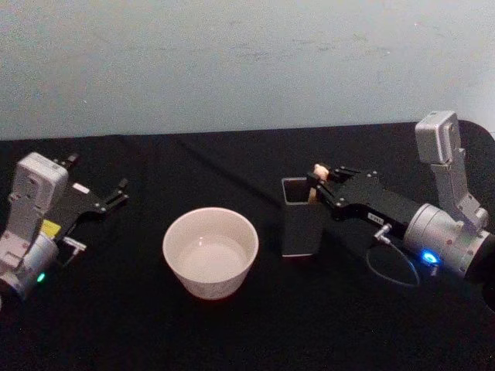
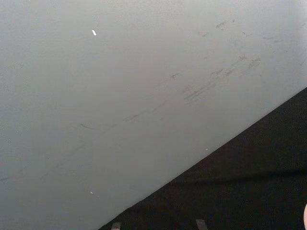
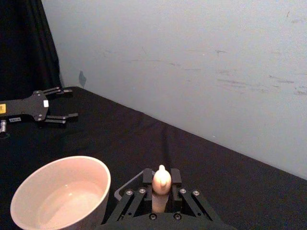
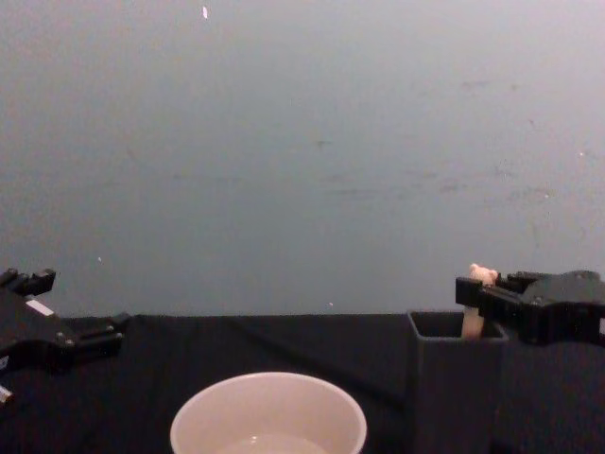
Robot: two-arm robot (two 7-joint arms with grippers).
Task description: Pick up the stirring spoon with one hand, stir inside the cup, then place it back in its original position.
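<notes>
Where holder [image 1: 300,224] hides spoon [image 3: 161,184] bowl | right claw [image 3: 161,188] apparently clamps handle | left claw [image 1: 116,193] wide

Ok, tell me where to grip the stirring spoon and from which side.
Grip the beige handle just under the bear head, coming in level from the robot's right. The stirring spoon stands upright in the dark holder, bowl hidden inside, so only that top is free. The right pincer is already closed there.

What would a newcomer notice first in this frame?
The right gripper is closed on the stirring spoon, whose bear-head handle sticks up from the dark holder. Left of the holder sits the cream cup, and the left gripper rests open at the table's far left.
</notes>
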